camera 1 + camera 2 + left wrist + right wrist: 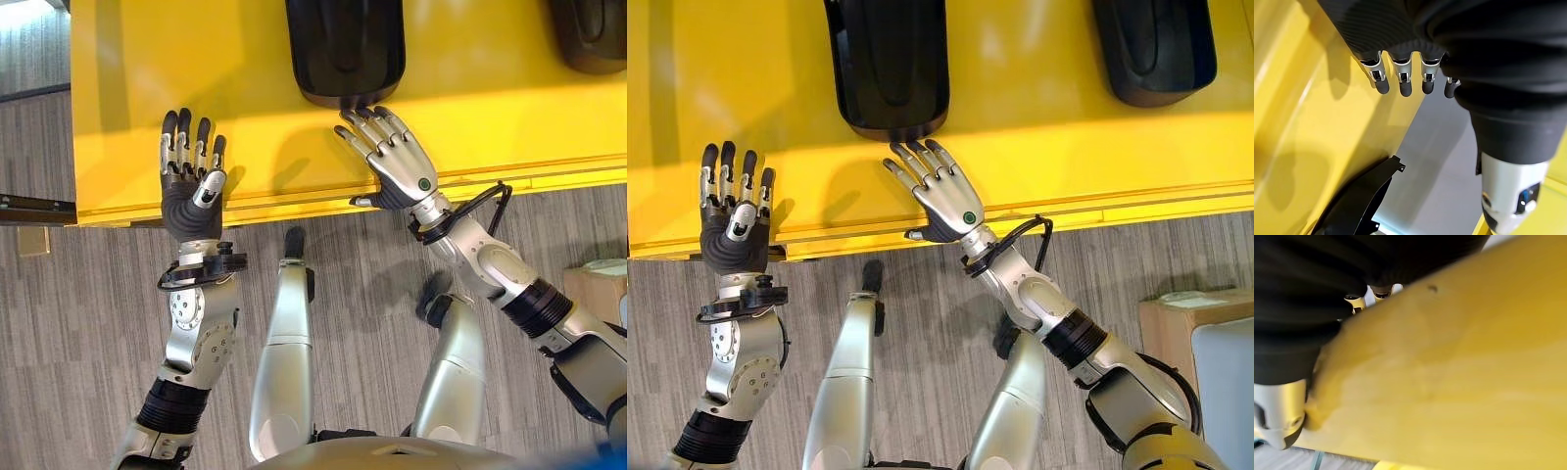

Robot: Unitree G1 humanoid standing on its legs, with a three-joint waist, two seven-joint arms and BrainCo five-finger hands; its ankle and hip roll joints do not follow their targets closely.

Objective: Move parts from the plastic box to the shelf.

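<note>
A glossy black part (345, 49) lies on the yellow shelf (490, 108), its near end close to the front edge. My right hand (397, 162) is open and empty, its straight fingertips (911, 157) held well above the shelf. My left hand (191, 186) is also open and empty, held fingers-up over the shelf's front edge, well to the left of the part. In the left wrist view its fingers (1400, 83) hang straight above the shelf (1312, 122), with a black part (1359, 200) beyond. A second black part (1151, 49) lies further right on the shelf.
A tan box (1205, 362) with a pale inside stands on the grey carpet at the lower right. A dark bar (34, 208) juts out beside the shelf's left end. The shelf has bare yellow surface on both sides of the parts.
</note>
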